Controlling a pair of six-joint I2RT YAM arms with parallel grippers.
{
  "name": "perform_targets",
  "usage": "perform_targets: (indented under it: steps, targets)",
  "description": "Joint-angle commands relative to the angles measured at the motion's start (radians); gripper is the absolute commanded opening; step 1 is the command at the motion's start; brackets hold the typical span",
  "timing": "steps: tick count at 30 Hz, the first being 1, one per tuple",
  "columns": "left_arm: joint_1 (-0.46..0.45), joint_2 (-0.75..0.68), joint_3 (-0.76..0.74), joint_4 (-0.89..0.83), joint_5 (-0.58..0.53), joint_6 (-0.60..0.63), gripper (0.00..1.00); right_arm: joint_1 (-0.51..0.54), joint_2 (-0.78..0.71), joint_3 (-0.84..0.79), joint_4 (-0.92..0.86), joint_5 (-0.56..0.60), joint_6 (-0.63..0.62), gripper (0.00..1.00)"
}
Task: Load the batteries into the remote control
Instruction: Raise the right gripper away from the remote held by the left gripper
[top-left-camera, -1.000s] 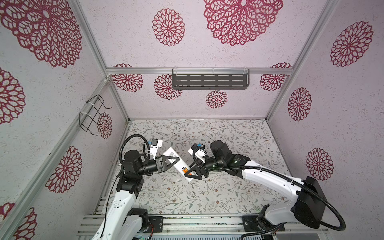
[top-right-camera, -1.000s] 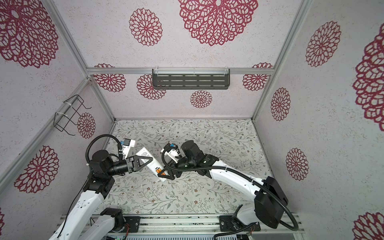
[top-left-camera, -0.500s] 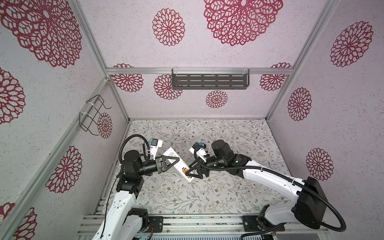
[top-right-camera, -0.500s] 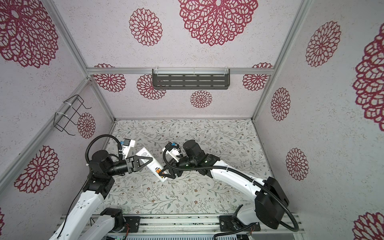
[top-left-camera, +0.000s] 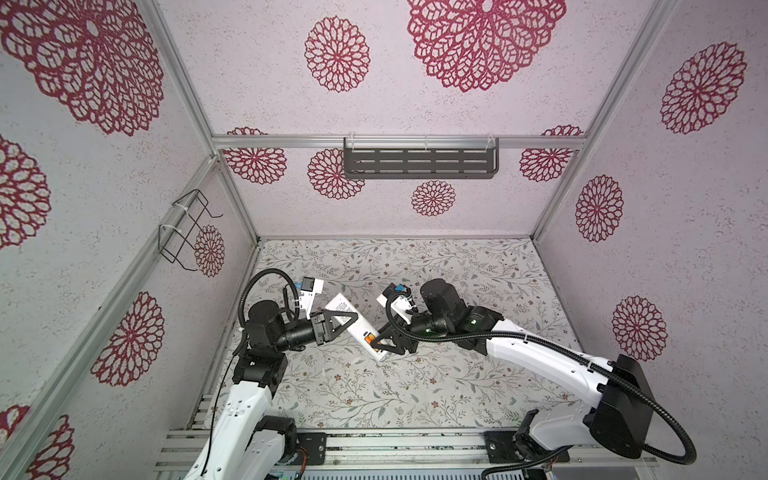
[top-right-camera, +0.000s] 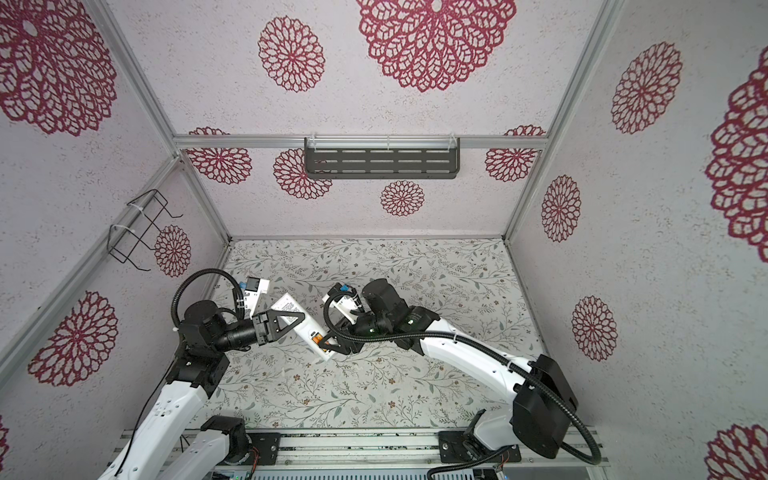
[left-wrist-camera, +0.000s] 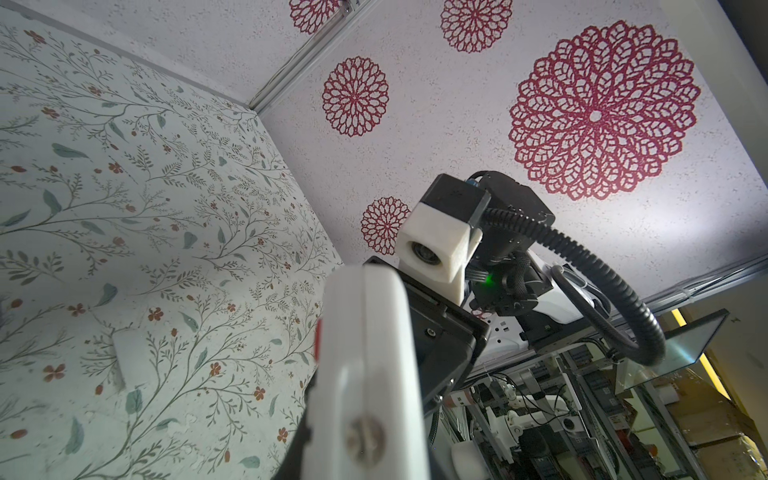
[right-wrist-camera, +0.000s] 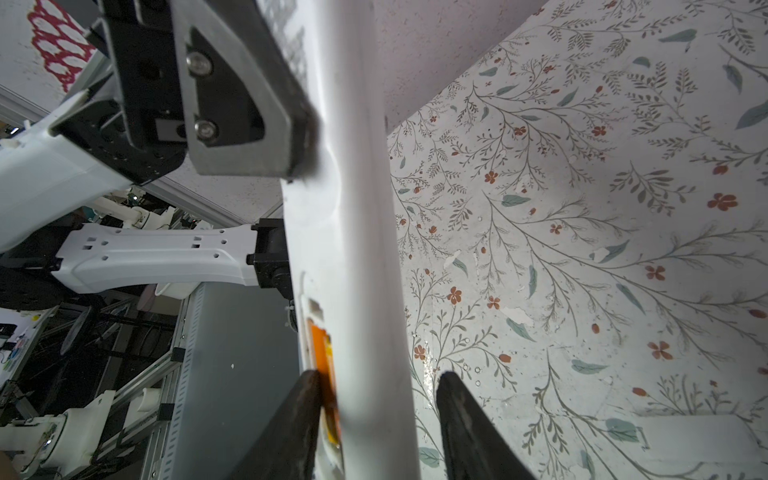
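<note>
The left hand (top-left-camera: 352, 323) is clamping the remote control (top-left-camera: 365, 331) across its thickness, near the end with the printed label. It is holding the remote tilted and clear of the worktop (top-left-camera: 415, 395). The remote's white body is running out past this hand's fingertips toward the right hand (top-left-camera: 380, 348), which is meeting it from the opposite side.

The right hand is standing partly open, its fingers straddling the remote's free end. In the right wrist view one finger (right-wrist-camera: 297, 419) is pressing against an orange battery (right-wrist-camera: 322, 357) sitting in the open compartment. The other finger (right-wrist-camera: 461, 419) is hanging just beside the remote's far edge without touching it. A small white flat piece (right-wrist-camera: 698, 436) is lying on the worktop beyond that second finger.
</note>
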Motion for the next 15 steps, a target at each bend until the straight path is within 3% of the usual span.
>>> perform_targets:
  steps: [1, 10, 13, 15]
  targets:
    - [-0.007, -0.017, 0.001, 0.036, 0.06, -0.014, 0.0, -0.004, 0.023, 0.032, -0.075, 0.132, -0.038, 0.47]
    - [-0.006, -0.023, 0.001, 0.026, 0.054, -0.009, 0.0, 0.01, 0.031, 0.05, -0.111, 0.209, -0.053, 0.43]
    - [-0.005, -0.021, 0.023, -0.067, 0.025, 0.056, 0.0, 0.008, -0.006, 0.036, -0.087, 0.237, -0.048, 0.57]
    - [-0.003, -0.021, 0.045, -0.154, -0.009, 0.117, 0.0, 0.008, -0.046, 0.021, -0.078, 0.297, -0.05, 0.74]
